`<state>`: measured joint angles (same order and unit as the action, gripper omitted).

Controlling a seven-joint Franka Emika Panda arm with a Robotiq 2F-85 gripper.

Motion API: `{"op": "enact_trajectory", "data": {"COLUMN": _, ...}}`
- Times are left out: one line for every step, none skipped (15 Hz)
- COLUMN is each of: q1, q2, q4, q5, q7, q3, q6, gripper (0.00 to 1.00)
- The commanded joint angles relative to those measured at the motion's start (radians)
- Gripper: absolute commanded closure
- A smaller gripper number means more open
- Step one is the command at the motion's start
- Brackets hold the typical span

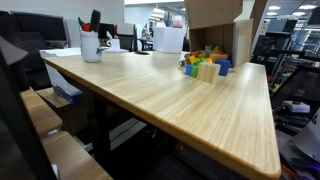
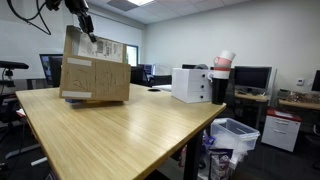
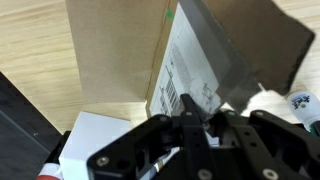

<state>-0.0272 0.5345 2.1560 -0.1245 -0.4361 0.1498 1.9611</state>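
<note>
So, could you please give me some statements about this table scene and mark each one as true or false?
1. A cardboard box stands on the wooden table. True.
2. The pincer is at the top edge of the cardboard box. True.
3. The white mug lies on its side. False: it stands upright, with pens in it.
4. The coloured blocks lie on the floor. False: they are on the table, near its far edge.
5. The box carries a printed white label. True.
</note>
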Motion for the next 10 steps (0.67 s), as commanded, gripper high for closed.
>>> {"op": "enact_trajectory", "data": {"q1": -0.003, "q2": -0.111, "q4": -0.106, "q5": 0.016, "q7": -0.006, "q3": 0.014, "q6": -0.065, "gripper": 0.98}}
{"op": "enact_trajectory", "data": {"q1": 0.002, "q2": -0.13, "q4": -0.124, "q5": 0.016, "q7": -0.004, "q3": 0.015, "q6": -0.073, "gripper": 0.98}}
{"op": "enact_trajectory", "data": {"q1": 0.021, "q2": -0.166, "q4": -0.149, "q5": 0.041, "q7": 0.023, "q3": 0.005, "q6": -0.075, "gripper": 0.98}}
{"op": "enact_trajectory", "data": {"q1": 0.025, "q2": -0.173, "q4": -0.154, "q5": 0.047, "q7": 0.026, "q3": 0.003, "q6": -0.076, "gripper": 0.98}}
{"op": "enact_trajectory", "data": {"q1": 0.033, "q2": -0.188, "q4": -0.157, "q5": 0.062, "q7": 0.029, "q3": -0.001, "q6": -0.067, "gripper": 0.98}}
{"op": "enact_trajectory", "data": {"q1": 0.04, "q2": -0.204, "q4": -0.153, "q5": 0.077, "q7": 0.025, "q3": -0.002, "q6": -0.048, "gripper": 0.98}}
{"op": "enact_trajectory", "data": {"q1": 0.042, "q2": -0.218, "q4": -0.151, "q5": 0.088, "q7": 0.006, "q3": 0.002, "q6": -0.031, "gripper": 0.98}}
{"op": "enact_trajectory", "data": {"q1": 0.045, "q2": -0.23, "q4": -0.147, "q5": 0.093, "q7": -0.012, "q3": 0.007, "q6": -0.016, "gripper": 0.98}}
{"op": "enact_trajectory", "data": {"q1": 0.045, "q2": -0.242, "q4": -0.142, "q5": 0.094, "q7": -0.037, "q3": 0.013, "q6": -0.002, "gripper": 0.98}}
{"op": "enact_trajectory", "data": {"q1": 0.047, "q2": -0.256, "q4": -0.142, "q5": 0.097, "q7": -0.053, "q3": 0.016, "q6": 0.007, "gripper": 0.98}}
